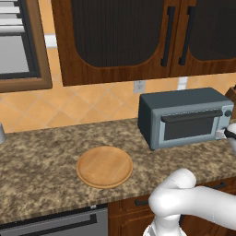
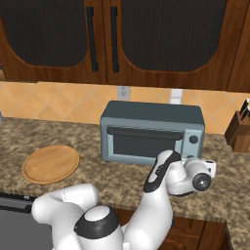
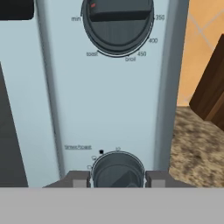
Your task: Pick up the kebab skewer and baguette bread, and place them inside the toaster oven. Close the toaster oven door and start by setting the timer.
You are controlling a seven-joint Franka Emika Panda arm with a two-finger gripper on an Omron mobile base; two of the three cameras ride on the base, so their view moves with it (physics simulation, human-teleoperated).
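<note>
From the left base view, the toaster oven (image 1: 184, 117) sits at the back of the granite surface (image 1: 41, 156) with its door (image 1: 191, 124) shut, dark handle bar across the top of the glass. The arm goes off the right edge right by the oven's knob strip, so the tool itself is barely there. Well off to the tool's left there's a round wooden board (image 1: 104, 166) lying flat on the surface.

Right base view is clearer: the arm bends up from the bottom and the tool (image 2: 211, 167) is parked right in front of the oven's right end, low on the knob strip. A knife block (image 2: 238, 129) stands further right of the tool, near the wall. Board is way over on the far left.

Hand view is the good one. The tool (image 3: 117, 178) has its two fingers (image 3: 81, 179) sitting on either side of the lower knob (image 3: 117, 169), squeezed in against it, so it looks clamped on that timer knob. Straight above the tool is the bigger temperature knob (image 3: 117, 24) with toast and broil markings around it. Dark glass of the door runs along the left edge.
</note>
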